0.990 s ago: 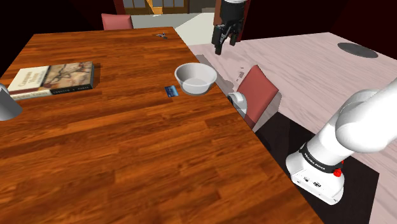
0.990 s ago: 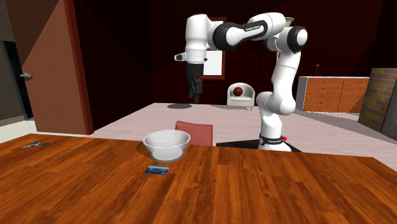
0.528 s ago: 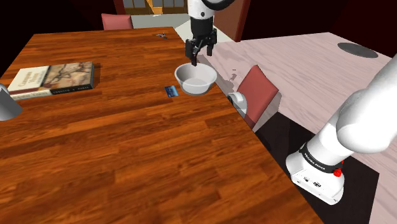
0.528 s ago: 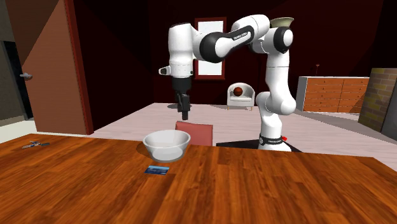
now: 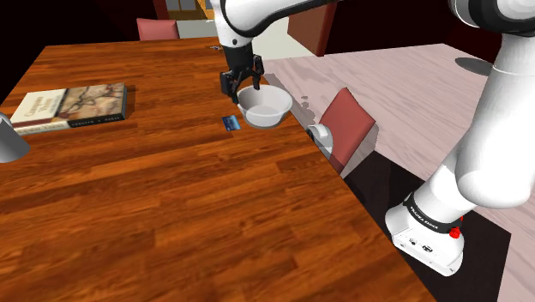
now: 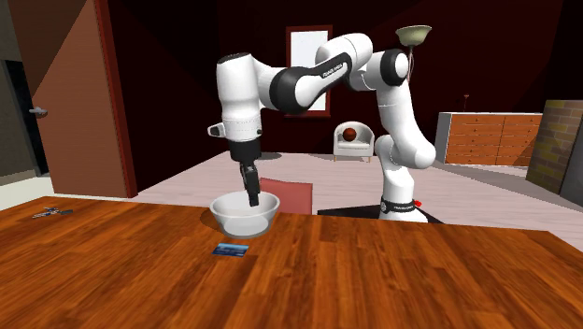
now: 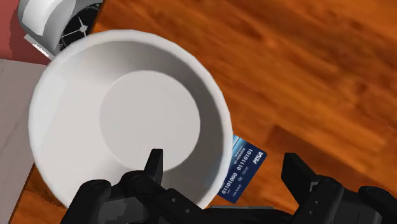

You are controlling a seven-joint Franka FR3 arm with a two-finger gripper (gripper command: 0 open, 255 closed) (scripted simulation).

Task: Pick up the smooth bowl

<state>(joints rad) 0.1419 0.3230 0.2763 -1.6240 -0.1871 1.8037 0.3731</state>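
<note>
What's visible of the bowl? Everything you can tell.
The bowl is plain white, round, smooth, with a flat bottom and flaring wall, empty. It stands upright on the wooden table near its edge, a blue card beside it. The open gripper is still above its rim; not yet clasped.

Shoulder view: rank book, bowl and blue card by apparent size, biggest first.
1. Largest: book.
2. Next: bowl, clearly smaller in outline.
3. Smallest by far: blue card.
All three sit at similar depth, so camera nearness does not upset the order.
</note>
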